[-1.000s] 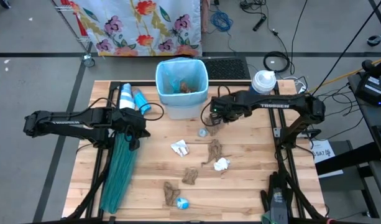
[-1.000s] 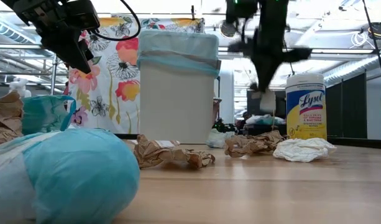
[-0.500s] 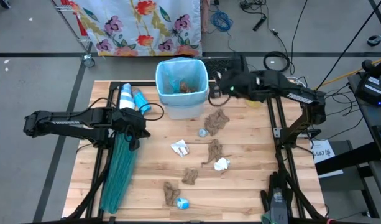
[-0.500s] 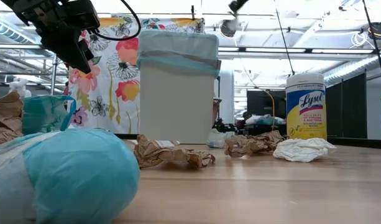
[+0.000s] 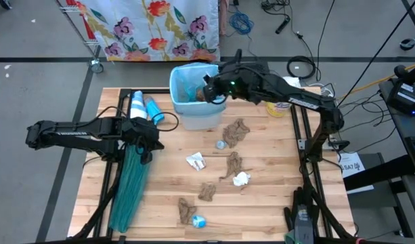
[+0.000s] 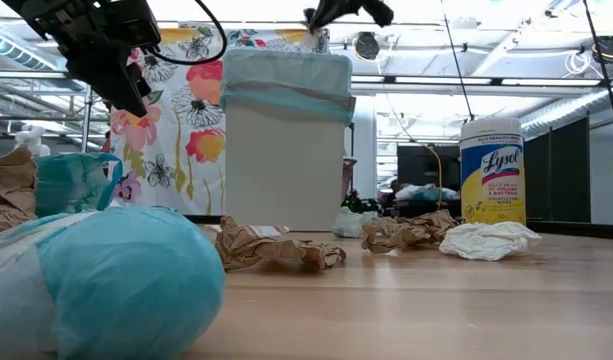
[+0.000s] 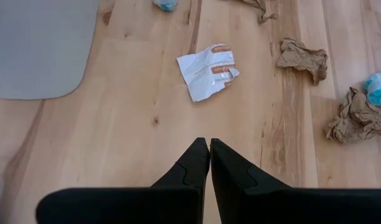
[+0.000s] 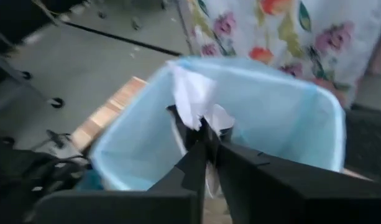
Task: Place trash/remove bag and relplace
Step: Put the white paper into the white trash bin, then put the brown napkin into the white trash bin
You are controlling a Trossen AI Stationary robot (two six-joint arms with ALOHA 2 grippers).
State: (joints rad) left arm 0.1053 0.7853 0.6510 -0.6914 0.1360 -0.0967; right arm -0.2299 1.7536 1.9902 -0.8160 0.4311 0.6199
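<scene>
My right gripper hovers over the open mouth of the bin, which is lined with the pale-blue bag. It is shut on a white paper scrap, and in the low view that scrap shows just above the bin's rim. More trash lies on the table: brown paper wads, a white wrapper and a white wad. My left gripper stays shut and empty above the table's left side. The teal-green bag lies under that arm. My right gripper pinches the white paper scrap's lower part between its two fingertips. The fingers slant downward from the table's right toward the bin. The crumpled paper sticks out past the tips, lifted clear over the bin's opening.
A Lysol canister stands at the far right behind the right arm. Blue bottles lie left of the bin. A brown wad and a blue scrap sit near the front edge. Some trash is inside the bin.
My right gripper has risen from the table in front of the bin's right side, swung toward the far edge and then left over the bin, tipping up from steeply downward as it carried the white scrap. The brown wad it had covered now shows.
</scene>
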